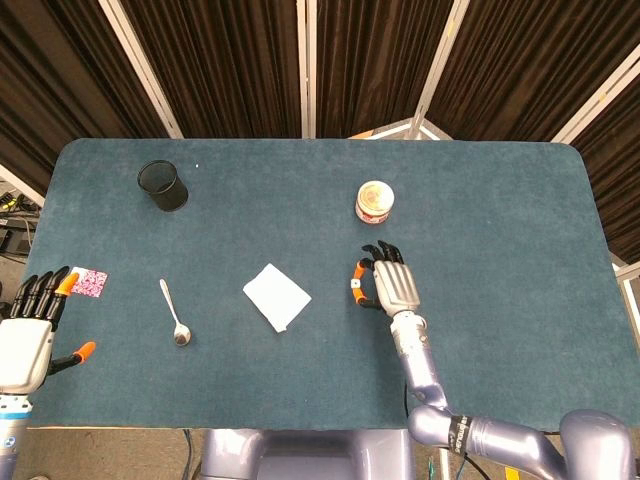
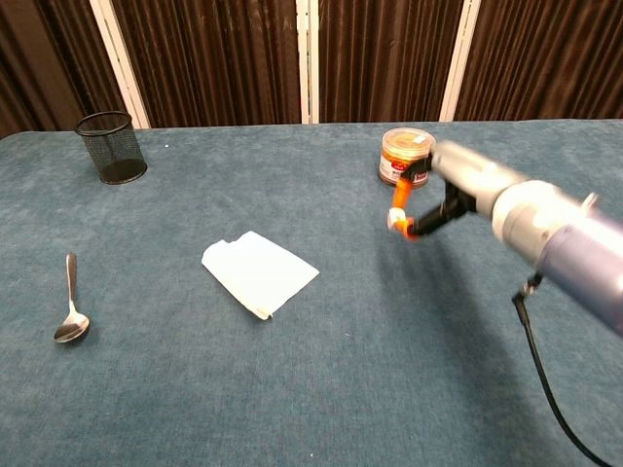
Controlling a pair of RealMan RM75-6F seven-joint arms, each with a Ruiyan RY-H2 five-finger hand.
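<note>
Now right hand (image 2: 428, 199) pinching small die (image 2: 394, 221)

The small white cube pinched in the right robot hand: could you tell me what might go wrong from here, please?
1. The small white cube sits only between orange fingertips of the right robot hand, above the table; a slight slip could drop it.
2. The snack jar stands just behind the hand, so a swing that way might knock it.

small white cube (image 2: 394, 221) | pinched in right hand (image 1: 393, 286) fingertips | lifted above table
</note>
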